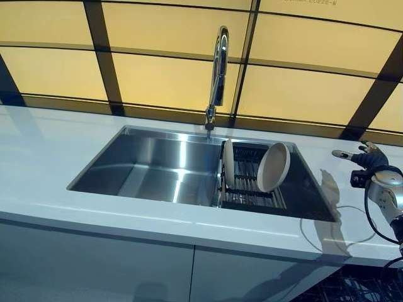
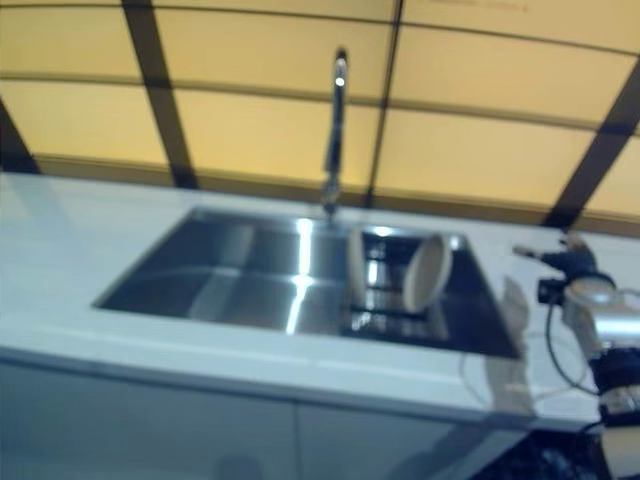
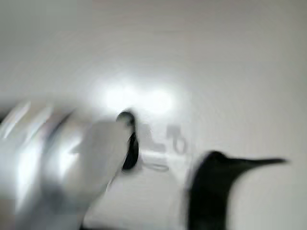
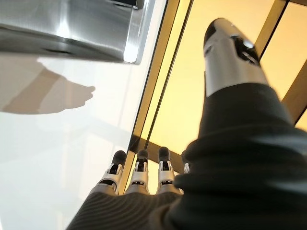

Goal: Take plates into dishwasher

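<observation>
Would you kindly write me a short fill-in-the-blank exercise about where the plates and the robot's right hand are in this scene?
1. The two plates stand on edge in a rack inside the ____.
2. The rack fills the sink's ____ half.
3. The right hand holds ____, fingers straight, above the white countertop.
4. The faucet rises behind the sink's ____ edge.

Missing words: sink; right; nothing; far
</observation>
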Available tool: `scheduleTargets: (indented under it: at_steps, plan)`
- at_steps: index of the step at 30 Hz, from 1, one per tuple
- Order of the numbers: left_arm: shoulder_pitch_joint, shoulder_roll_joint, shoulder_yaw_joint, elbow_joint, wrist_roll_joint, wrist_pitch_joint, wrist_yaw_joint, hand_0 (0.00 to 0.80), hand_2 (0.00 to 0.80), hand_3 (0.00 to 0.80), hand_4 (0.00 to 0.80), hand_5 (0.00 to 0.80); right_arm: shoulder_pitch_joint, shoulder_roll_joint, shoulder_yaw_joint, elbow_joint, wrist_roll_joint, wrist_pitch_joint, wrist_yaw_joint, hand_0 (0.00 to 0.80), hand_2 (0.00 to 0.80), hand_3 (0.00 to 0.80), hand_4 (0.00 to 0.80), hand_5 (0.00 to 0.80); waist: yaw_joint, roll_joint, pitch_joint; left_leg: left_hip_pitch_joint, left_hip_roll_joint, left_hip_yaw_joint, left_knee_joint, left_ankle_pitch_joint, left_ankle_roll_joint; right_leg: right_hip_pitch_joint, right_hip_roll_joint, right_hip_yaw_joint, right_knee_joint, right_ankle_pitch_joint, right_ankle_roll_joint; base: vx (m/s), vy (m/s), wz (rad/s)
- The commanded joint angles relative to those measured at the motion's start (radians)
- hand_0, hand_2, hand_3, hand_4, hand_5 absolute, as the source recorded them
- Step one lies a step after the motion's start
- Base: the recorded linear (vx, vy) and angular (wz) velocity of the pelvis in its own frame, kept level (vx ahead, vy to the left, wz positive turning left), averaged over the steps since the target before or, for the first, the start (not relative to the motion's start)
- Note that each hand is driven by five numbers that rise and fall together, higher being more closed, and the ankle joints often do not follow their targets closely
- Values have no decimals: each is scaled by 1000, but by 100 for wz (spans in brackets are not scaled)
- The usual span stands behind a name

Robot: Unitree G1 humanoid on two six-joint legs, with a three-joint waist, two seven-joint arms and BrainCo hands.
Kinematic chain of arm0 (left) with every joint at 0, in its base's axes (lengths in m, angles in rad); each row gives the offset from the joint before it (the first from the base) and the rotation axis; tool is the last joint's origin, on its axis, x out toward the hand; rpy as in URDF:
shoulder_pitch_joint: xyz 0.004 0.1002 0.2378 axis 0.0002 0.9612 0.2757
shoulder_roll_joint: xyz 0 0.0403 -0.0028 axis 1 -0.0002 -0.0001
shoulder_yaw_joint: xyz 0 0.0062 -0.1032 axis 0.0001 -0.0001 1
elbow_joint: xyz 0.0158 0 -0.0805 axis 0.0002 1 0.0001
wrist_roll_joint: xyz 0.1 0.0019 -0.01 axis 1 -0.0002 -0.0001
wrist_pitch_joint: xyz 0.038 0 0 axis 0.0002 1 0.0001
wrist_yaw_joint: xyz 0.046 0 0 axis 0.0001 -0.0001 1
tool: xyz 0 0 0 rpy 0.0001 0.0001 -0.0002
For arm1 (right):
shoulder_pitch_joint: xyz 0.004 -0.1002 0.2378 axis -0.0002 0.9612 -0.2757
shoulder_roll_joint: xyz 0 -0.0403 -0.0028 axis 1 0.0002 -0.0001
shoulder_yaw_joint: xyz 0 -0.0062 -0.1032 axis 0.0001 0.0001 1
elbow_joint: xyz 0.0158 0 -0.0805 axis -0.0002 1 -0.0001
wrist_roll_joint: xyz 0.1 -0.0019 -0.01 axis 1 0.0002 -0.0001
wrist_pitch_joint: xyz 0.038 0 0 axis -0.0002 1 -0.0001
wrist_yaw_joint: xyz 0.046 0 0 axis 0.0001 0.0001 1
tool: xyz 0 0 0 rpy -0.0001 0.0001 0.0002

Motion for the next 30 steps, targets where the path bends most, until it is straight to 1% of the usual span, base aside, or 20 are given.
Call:
scheduleTargets:
  at_steps: [1,5,9,15,21,30]
  plan:
    - [9,40,-66,36,52,-11,-3,0,0,0,0,0,-116,-34,60,-55,0,-2,-2,0,0,0,0,0,25,-9,-23,2,-55,24,3,-82,48,-27,-32,-13,46,-47,84,36,-4,8]
    - [7,47,-67,29,44,-10,0,0,0,0,0,0,-120,-10,63,-95,22,7,-26,0,0,0,0,0,23,-4,5,-9,-54,23,8,-82,50,-50,-39,-7,58,-46,87,9,2,3]
    - [6,47,-70,27,46,-13,-4,0,0,0,0,0,-125,-1,67,-105,32,7,-30,0,0,0,0,0,23,-2,16,-14,-53,23,9,-82,50,-59,-41,-5,63,-44,89,0,0,0]
    - [9,45,-81,12,52,-13,-3,0,0,0,0,0,-131,22,70,-138,53,33,-55,0,0,0,0,0,28,-6,35,-14,-49,20,15,-86,51,-61,-45,-6,70,-43,93,12,-1,0]
    - [12,53,-83,10,53,-3,7,0,0,0,0,0,-150,19,85,-130,71,39,-76,0,0,0,0,0,36,-11,44,-16,-46,17,13,-86,53,-62,-45,-12,73,-42,96,18,-12,2]
    - [12,46,-92,21,53,-10,10,0,0,0,0,0,-195,29,119,-131,83,49,-91,0,0,0,0,0,39,-7,61,-28,-45,13,11,-81,48,-64,-42,-14,66,-45,89,2,0,0]
